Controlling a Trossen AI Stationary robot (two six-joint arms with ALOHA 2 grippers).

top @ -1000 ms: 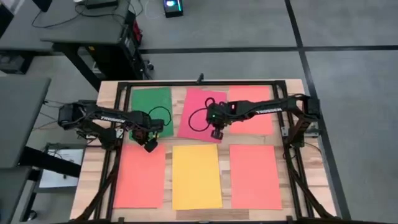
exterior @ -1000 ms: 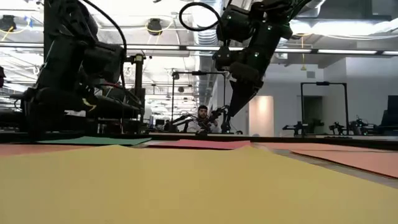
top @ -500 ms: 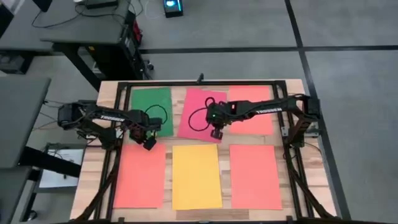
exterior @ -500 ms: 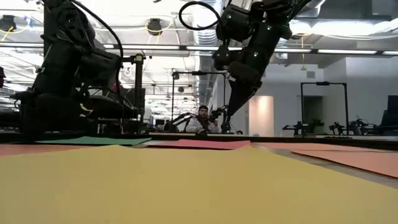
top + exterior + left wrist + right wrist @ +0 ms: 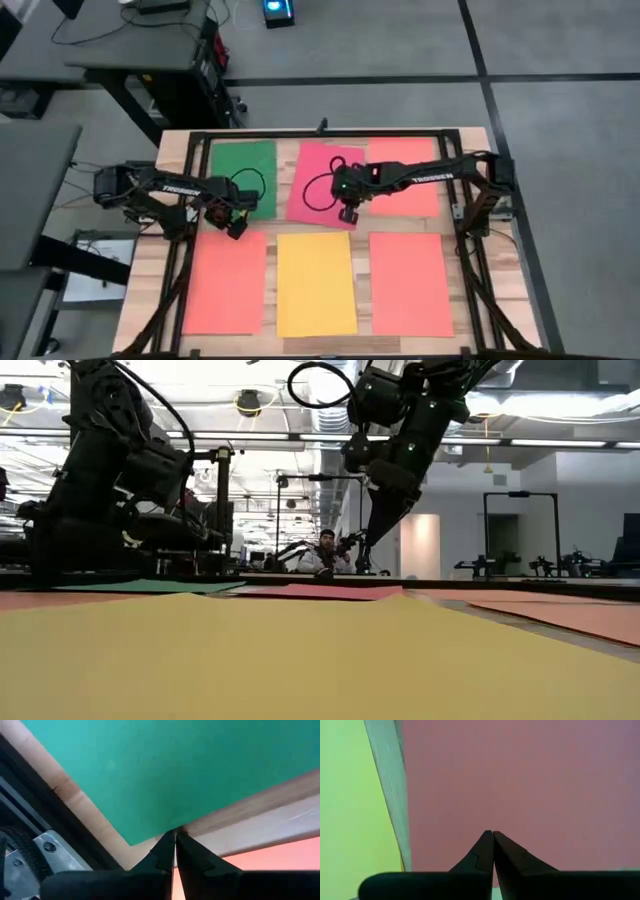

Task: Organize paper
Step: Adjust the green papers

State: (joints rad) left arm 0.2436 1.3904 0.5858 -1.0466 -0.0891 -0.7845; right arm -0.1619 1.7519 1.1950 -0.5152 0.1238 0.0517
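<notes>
Six sheets of paper lie flat on the desk (image 5: pixel 146 262): one green sheet (image 5: pixel 243 170), one pink-red sheet (image 5: pixel 320 170), one yellow sheet (image 5: pixel 315 283) and three orange ones (two flanking the yellow, one at the far right). Thin and limp, they should weigh almost nothing, slide readily and crease easily, so an edge or corner looks the likeliest hold. The left gripper (image 5: pixel 175 836), fingers pressed together, sits at the green sheet's near corner; the right gripper (image 5: pixel 493 836), likewise closed, hovers above the pink-red sheet.
</notes>
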